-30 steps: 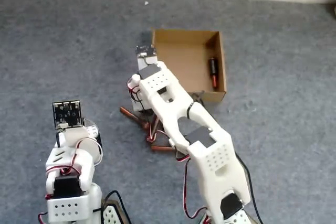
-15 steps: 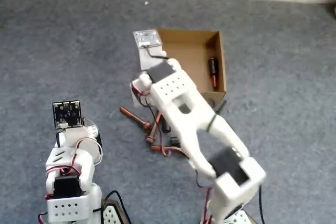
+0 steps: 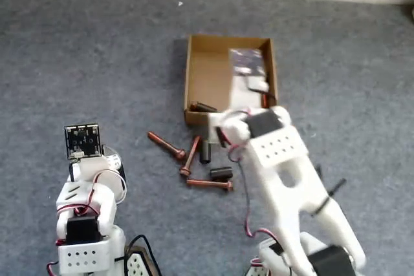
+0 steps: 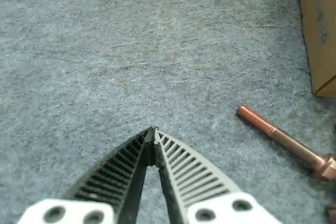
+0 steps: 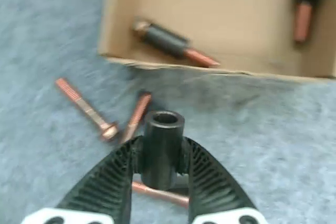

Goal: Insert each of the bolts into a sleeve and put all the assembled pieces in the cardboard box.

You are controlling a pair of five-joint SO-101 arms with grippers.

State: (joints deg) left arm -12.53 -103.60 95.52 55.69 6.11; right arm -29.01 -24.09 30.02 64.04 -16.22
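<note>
The right end effector (image 5: 161, 155) grips a black sleeve (image 5: 164, 127), bore open, while a bolt (image 4: 281, 140) lies flat near the closed, empty left end effector (image 4: 153, 135), its threaded tip toward it.

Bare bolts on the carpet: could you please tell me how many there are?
3: left bolt, middle bolt beside a sleeve, near bolt; the right arm may hide others.
</note>
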